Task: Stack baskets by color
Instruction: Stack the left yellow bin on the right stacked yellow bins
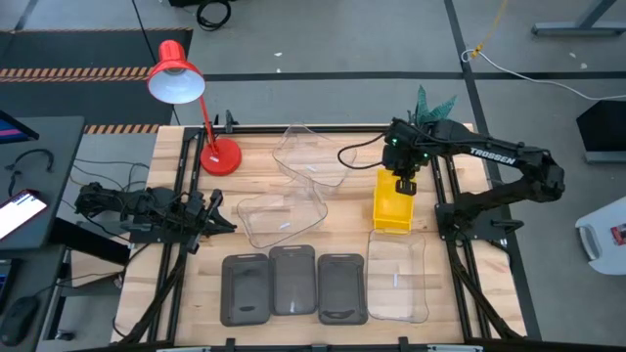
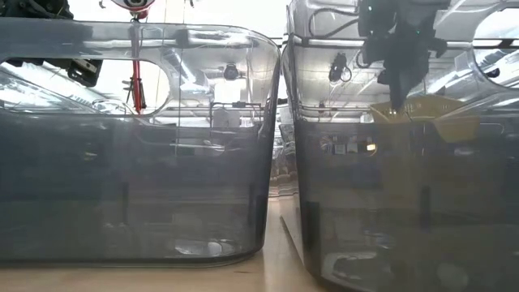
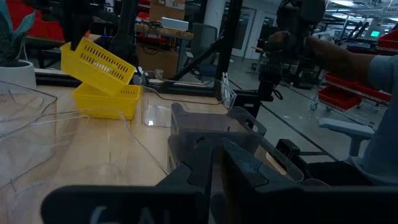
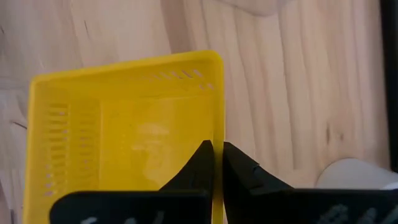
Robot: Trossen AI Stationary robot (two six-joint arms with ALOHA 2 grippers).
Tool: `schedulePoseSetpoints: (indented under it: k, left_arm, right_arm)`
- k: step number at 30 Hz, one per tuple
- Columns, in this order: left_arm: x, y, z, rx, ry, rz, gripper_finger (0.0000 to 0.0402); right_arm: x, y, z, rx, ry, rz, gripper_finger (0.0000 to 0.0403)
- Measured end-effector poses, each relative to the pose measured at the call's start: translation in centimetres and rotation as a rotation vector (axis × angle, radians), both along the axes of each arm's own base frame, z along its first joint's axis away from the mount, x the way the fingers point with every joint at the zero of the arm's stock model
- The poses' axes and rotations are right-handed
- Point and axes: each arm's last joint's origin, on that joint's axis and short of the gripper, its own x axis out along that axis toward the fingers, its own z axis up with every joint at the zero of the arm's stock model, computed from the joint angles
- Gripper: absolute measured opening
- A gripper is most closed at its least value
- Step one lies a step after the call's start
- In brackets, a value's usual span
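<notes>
A yellow basket [image 3: 99,65] hangs tilted just above another yellow basket [image 3: 109,101] that stands on the table's right half; seen from above they overlap [image 1: 391,207]. My right gripper [image 1: 403,188] is shut on the upper one, pointing steeply down. Three dark grey baskets [image 1: 292,286] lie side by side at the near edge. Clear baskets lie at the far middle [image 1: 310,156], the centre [image 1: 282,217] and the near right [image 1: 398,277]. My left gripper [image 1: 223,213] waits shut and level at the table's left. My right gripper pinches the rim of one wall [image 4: 219,134] of the upper yellow basket, one finger inside the basket and one outside. The fingers come from above, slanting down, toward the basket's far end. The basket is lifted and tilted, its near end lower, above the other yellow basket.
A red desk lamp [image 1: 181,83] stands at the far left with its base [image 1: 220,156] on the table. A small potted plant [image 1: 430,103] is at the far edge behind my right arm. A person's sleeve [image 3: 379,68] shows beyond the table's near side.
</notes>
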Motion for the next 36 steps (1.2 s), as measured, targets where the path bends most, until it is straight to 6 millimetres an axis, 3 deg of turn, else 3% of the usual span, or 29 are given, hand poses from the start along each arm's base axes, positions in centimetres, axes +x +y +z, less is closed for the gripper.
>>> schedulePoseSetpoints:
  k: [19, 28, 36]
  left_arm:
    - [0.0, 0.0, 0.0, 0.000, 0.001, 0.000, 0.0033]
    - [0.0, 0.0, 0.0, 0.000, 0.000, 0.000, 0.0036]
    - [0.0, 0.0, 0.0, -0.001, -0.001, 0.000, 0.0035]
  right_arm:
    - [0.0, 0.0, -6.7, 0.119, -0.037, 0.024, 0.0021]
    - [-0.5, -0.2, -8.9, 0.151, 0.007, -0.063, 0.0088]
    - [-0.4, -0.7, -9.2, 0.065, 0.028, -0.082, 0.0136]
